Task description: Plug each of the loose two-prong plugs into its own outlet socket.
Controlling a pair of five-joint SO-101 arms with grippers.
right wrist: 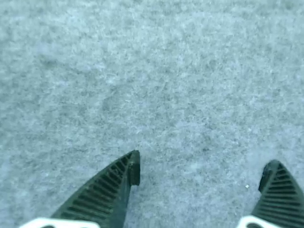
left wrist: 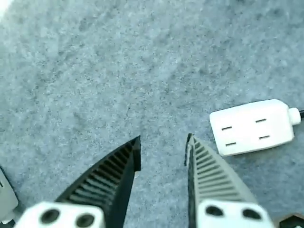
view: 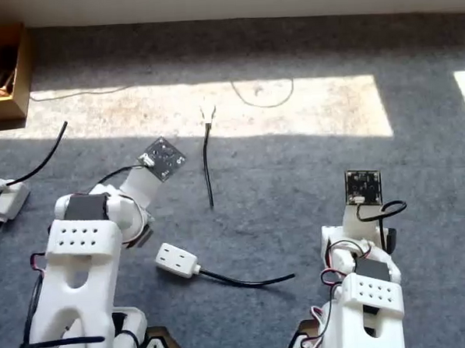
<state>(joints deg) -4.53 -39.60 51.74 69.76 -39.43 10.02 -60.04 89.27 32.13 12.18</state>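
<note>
Left wrist view puts the left gripper (left wrist: pixel 162 152), spread and empty, just beside the outlet block (left wrist: pixel 251 127). The loose plug (view: pixel 207 112) lies well beyond that block; the right gripper (right wrist: pixel 202 173), also spread, holds nothing. Probably best to pinch the plug body, leaving prongs clear.

A grey carpet (view: pixel 296 194) carries everything, with a band of sunlight (view: pixel 330 106) across the upper part of the high view. A white socket block (view: pixel 177 260) lies at lower centre, and its black lead (view: pixel 246 281) trails right. Above it, well apart, a plug (view: pixel 207 113) lies in the sunlight, its black cord (view: pixel 207 167) running down into shade. A thin wire (view: pixel 263 94) loops at upper centre. A wooden box (view: pixel 5 73) sits upper left, and a white adapter (view: pixel 8 200) lies at the left edge.
</note>
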